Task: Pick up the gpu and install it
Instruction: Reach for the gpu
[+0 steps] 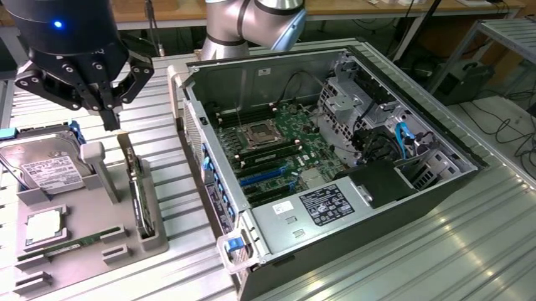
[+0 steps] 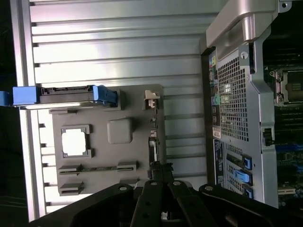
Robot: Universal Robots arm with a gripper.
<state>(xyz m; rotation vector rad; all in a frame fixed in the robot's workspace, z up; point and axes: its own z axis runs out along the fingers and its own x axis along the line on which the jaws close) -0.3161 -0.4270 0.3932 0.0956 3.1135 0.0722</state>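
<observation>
Hovering over the tray — gripper pinched shut, empty; gpu apparently sits slotted along the tray edge nearest the case, not installed.

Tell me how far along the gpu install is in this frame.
Done: nothing visible; the gpu stands edge-on in its slot of the grey holder. In hand: nothing; the tool is shut and empty, poised above the holder near one end of the card. Left: the card is neither gripped nor lifted, and the blue expansion slots in the open computer case hold no card.
</observation>
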